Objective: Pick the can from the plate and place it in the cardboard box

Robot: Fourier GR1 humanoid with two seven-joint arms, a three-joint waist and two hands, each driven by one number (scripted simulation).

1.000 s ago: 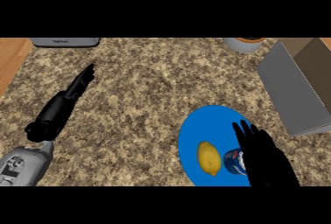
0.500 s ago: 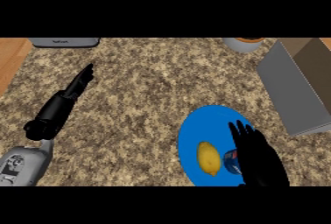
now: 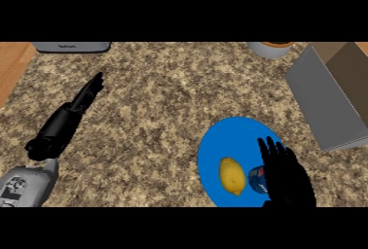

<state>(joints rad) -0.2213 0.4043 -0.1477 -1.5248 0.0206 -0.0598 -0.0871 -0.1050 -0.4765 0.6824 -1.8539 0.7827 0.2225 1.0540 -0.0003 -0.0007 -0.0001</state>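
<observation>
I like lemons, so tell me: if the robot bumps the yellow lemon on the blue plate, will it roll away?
Probably a little: the lemon looks rounded, so a nudge could rock it. Its oval shape likely makes it wobble, not run straight. The plate may keep it in.

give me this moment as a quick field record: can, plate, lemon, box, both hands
can: blue can on the plate, mostly hidden by the right hand
plate: blue plate on the counter's near right part
lemon: yellow lemon on the plate, left of the can
box: cardboard box at the right edge, beyond the plate
right hand: right hand over the can, fingers straight, not closed on it
left hand: left hand at the left, fingers straight, holding nothing
counter: speckled counter
</observation>
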